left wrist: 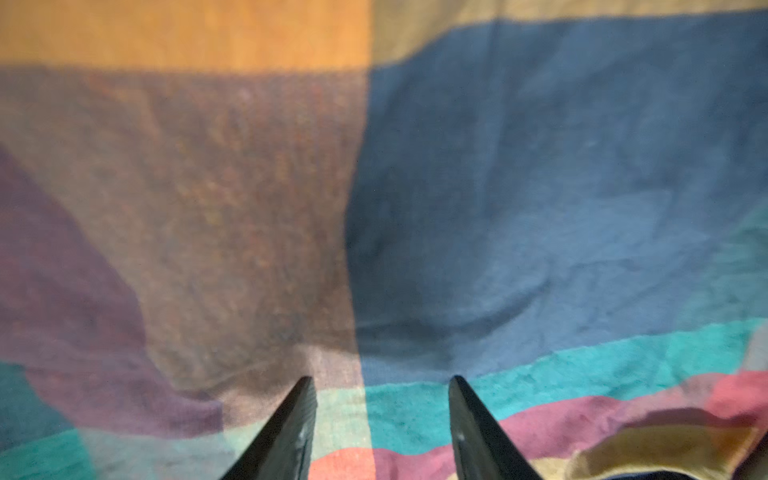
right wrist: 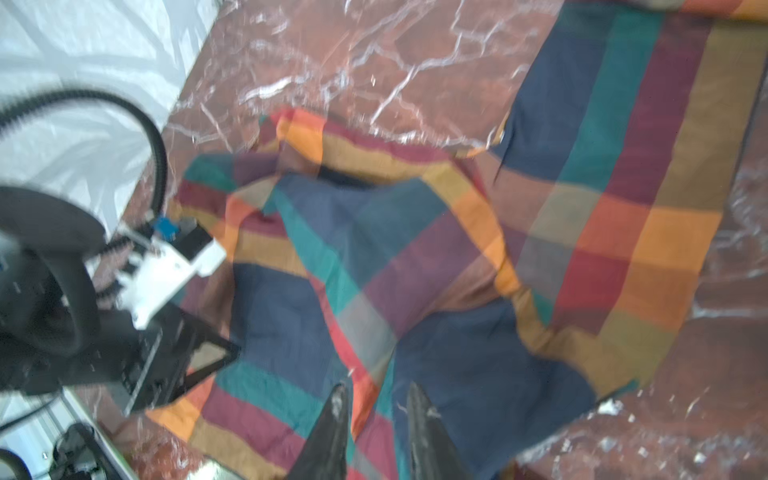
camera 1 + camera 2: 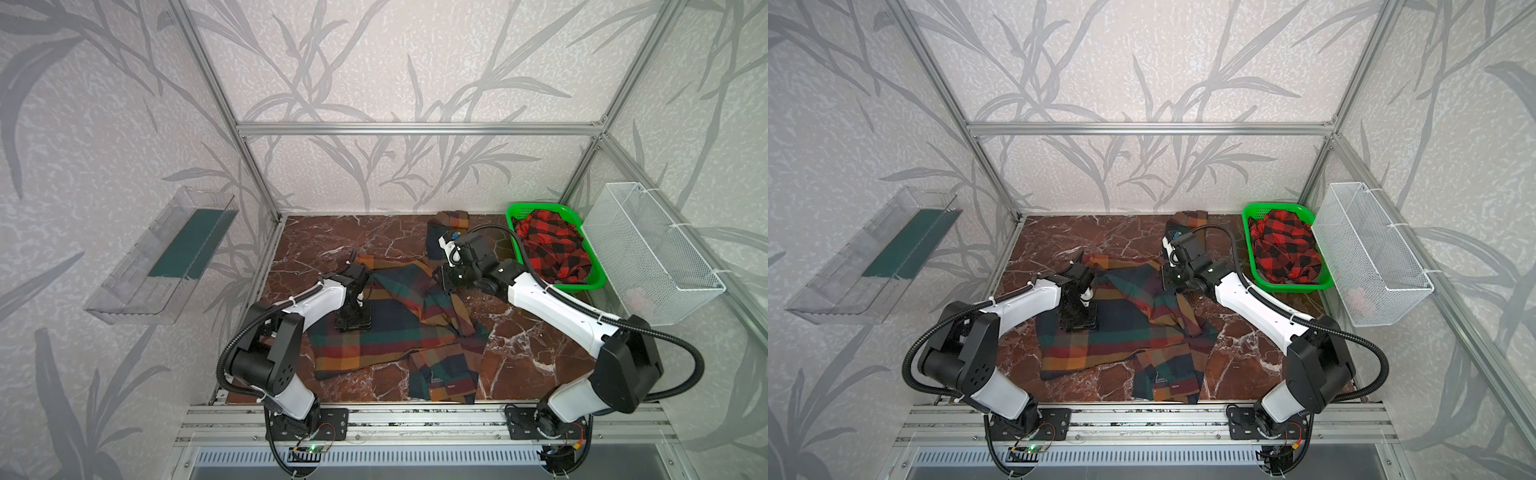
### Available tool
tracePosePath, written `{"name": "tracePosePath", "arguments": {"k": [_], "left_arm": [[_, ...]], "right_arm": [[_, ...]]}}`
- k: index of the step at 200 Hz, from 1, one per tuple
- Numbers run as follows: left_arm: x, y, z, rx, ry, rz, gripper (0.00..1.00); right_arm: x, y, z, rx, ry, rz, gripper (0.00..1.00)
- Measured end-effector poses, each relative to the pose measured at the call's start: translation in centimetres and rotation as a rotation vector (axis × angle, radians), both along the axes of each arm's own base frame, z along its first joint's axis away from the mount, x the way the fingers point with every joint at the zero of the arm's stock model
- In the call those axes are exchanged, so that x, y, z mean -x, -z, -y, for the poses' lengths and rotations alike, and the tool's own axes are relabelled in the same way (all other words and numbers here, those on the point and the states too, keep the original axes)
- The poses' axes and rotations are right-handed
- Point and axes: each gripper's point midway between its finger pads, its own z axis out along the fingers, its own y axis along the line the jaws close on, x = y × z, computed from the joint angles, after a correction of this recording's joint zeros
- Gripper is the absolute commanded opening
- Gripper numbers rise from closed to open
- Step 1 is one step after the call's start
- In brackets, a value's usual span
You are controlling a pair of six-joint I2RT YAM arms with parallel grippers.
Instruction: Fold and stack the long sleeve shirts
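A long sleeve shirt in navy, orange, green and red blocks (image 3: 399,328) (image 3: 1121,332) lies spread and rumpled in the middle of the marble table. One sleeve (image 3: 446,226) runs toward the back wall. Another part (image 3: 444,374) lies by the front edge. My left gripper (image 3: 353,326) (image 3: 1079,322) (image 1: 380,380) points down onto the shirt's left side, jaws open, tips on the cloth (image 1: 540,166). My right gripper (image 3: 438,276) (image 3: 1167,276) (image 2: 376,388) hovers over the shirt's back right part (image 2: 478,374), jaws a little apart, nothing gripped. The red-and-black check shirt (image 3: 548,245) (image 3: 1287,249) is bunched in the basket.
The green plastic basket (image 3: 582,286) (image 3: 1296,286) stands at the back right corner of the table. A white wire basket (image 3: 652,253) hangs on the right wall and a clear plastic tray (image 3: 166,257) on the left wall. Bare marble (image 3: 532,345) shows at front right.
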Motion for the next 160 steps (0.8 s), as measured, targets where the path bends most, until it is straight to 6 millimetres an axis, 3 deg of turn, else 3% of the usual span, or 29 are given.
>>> {"name": "tracePosePath", "arguments": {"k": [21,44,76,103,135,160], "left_arm": [[0.0,-0.1,0.2,0.013,0.001,0.001,0.53],[0.2,-0.2,0.4,0.027,0.002,0.000,0.53],[0.4,-0.3,0.4,0.033,0.002,0.002,0.53],[0.5,-0.4,0.5,0.035,0.006,0.005,0.53],[0.7,-0.4,0.7,0.035,0.014,0.003,0.53],[0.7,-0.4,0.8,0.034,0.022,0.003,0.53]], "right_arm": [[1.7,3.2,0.0,0.035,-0.012,-0.061,0.25],[1.5,6.9,0.8,0.092,0.013,-0.134,0.24],[0.0,11.7,2.6,0.157,0.071,-0.218,0.21],[-2.7,15.8,6.1,0.204,0.174,-0.298,0.19],[-8.1,14.9,8.0,0.239,0.257,-0.225,0.18],[-10.7,14.7,9.2,0.309,0.296,-0.184,0.19]]}}
